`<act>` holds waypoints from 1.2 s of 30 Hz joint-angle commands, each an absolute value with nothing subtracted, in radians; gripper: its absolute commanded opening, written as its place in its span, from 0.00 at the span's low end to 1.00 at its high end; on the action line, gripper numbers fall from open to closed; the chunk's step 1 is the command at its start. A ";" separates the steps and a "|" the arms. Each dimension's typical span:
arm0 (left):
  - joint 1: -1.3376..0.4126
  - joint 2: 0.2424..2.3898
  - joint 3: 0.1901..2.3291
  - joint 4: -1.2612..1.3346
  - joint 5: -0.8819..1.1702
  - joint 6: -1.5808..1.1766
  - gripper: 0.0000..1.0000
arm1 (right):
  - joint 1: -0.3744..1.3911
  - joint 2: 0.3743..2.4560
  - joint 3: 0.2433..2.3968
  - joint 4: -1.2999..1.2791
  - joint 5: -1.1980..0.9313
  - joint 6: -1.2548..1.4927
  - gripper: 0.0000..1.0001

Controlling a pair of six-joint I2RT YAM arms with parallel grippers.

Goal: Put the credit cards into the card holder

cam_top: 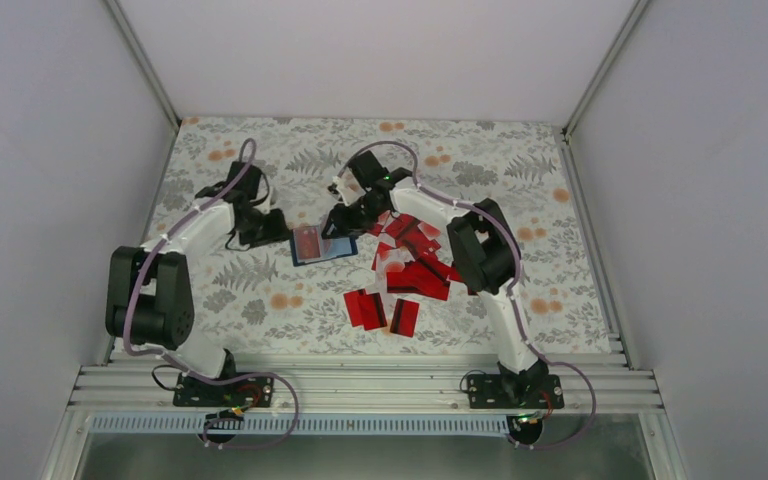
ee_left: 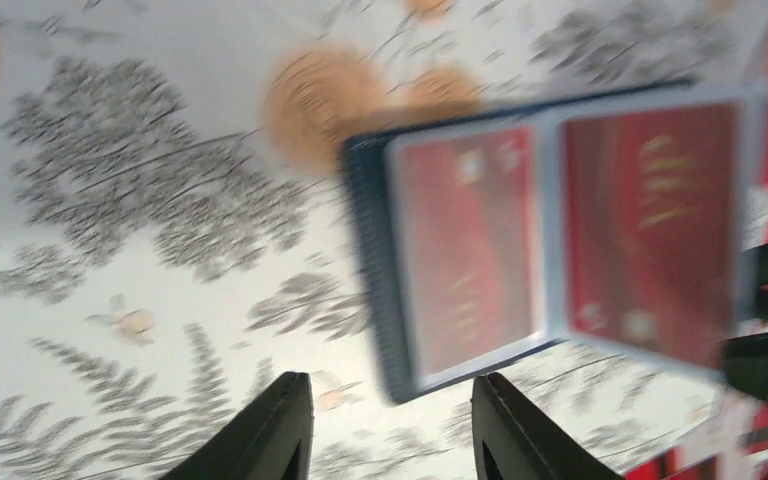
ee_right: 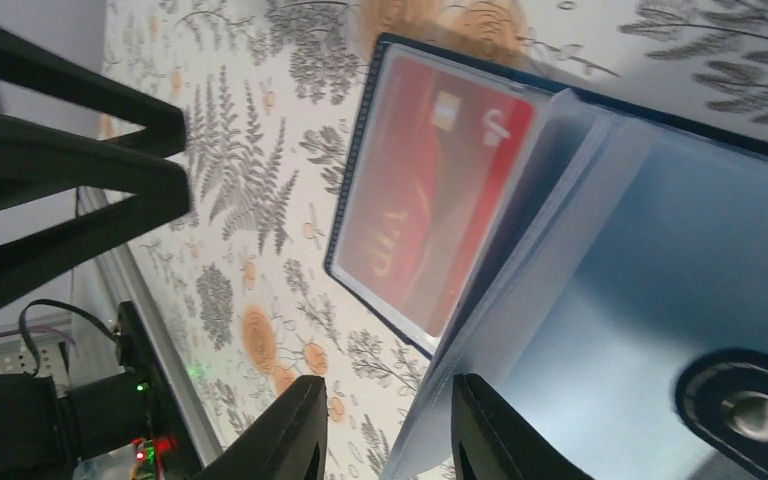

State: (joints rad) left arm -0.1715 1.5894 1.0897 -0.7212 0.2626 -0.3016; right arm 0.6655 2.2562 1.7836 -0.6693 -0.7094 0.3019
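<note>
The dark navy card holder (cam_top: 322, 245) lies open on the floral cloth, mid-table. Red cards sit in its clear sleeves: two side by side in the left wrist view (ee_left: 465, 250), one (ee_right: 430, 200) in the right wrist view. Loose red credit cards (cam_top: 415, 270) lie heaped to its right. My left gripper (cam_top: 272, 228) stands open just left of the holder (ee_left: 370, 270), nothing between its fingers (ee_left: 285, 430). My right gripper (cam_top: 342, 218) is over the holder's far right corner with its jaws apart. A raised bluish leaf (ee_right: 660, 250) has its edge in the gap, against the right finger (ee_right: 495, 430).
Three red cards (cam_top: 380, 310) lie apart from the heap, nearer the arm bases. White walls close in the table on three sides, and an aluminium rail (cam_top: 360, 385) runs along the near edge. A round snap button (ee_right: 750, 410) shows on the holder's flap.
</note>
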 commanded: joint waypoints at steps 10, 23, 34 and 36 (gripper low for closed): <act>-0.052 1.531 0.949 -0.725 0.304 -0.264 0.52 | 0.734 2.369 1.948 -0.640 -0.822 0.292 0.37; -0.042 1.495 0.921 -0.660 0.364 -0.242 0.52 | 0.727 2.368 2.045 -0.730 -0.661 0.283 0.40; -0.048 1.548 0.945 -0.551 0.510 -0.194 0.51 | 0.637 2.230 1.811 -0.647 -0.594 0.278 0.40; -0.055 1.572 0.949 -0.536 0.535 -0.198 0.51 | 0.630 2.223 1.794 -0.634 -0.595 0.290 0.40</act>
State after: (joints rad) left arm -0.0479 1.5299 0.9260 -0.5945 0.4530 -0.2188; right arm 0.6529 2.2490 1.8286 -0.6769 -0.6083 0.2840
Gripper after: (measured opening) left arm 0.514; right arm 0.402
